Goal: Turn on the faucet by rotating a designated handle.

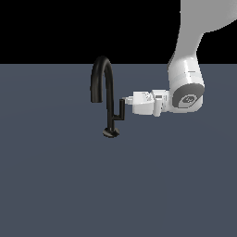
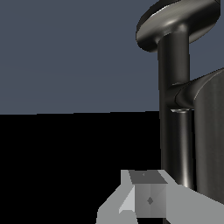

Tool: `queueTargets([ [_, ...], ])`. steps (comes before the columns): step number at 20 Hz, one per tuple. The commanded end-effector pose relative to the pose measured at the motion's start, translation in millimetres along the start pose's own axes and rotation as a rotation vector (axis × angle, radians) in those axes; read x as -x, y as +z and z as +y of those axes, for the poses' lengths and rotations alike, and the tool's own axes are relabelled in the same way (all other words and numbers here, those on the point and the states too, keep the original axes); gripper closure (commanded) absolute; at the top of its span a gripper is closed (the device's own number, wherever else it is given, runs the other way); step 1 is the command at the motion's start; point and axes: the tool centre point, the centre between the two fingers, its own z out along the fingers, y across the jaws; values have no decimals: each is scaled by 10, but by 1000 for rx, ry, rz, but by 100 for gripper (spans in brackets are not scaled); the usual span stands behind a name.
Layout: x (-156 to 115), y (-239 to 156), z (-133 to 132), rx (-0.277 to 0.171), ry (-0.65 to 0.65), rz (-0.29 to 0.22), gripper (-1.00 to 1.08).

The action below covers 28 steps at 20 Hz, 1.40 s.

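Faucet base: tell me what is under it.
The faucet stands by its round base on the flat grey surface. Nothing else shows there; the contact patch is hidden.

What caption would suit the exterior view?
White robot arm's fingers reach sideways to the faucet handle.

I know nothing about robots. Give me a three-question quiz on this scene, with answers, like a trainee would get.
1. True or false: the hand is level with the spout's top.
2. In the exterior view, which side of the faucet does the arm come from? A) left B) right C) above
3. Fill in: the hand's tip is at the upper end of the ____.

Key:
1. False; it is lower, at the handle's height.
2. B.
3. handle.
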Motion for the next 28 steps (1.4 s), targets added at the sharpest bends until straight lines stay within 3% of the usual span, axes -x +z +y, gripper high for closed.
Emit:
queueTargets([
  [1,-56,14,-12,-17,16,-14,108],
  [14,-51,23,-12,-16,14,-14,108],
  [28,75,25,352,-16,14,-14,108],
])
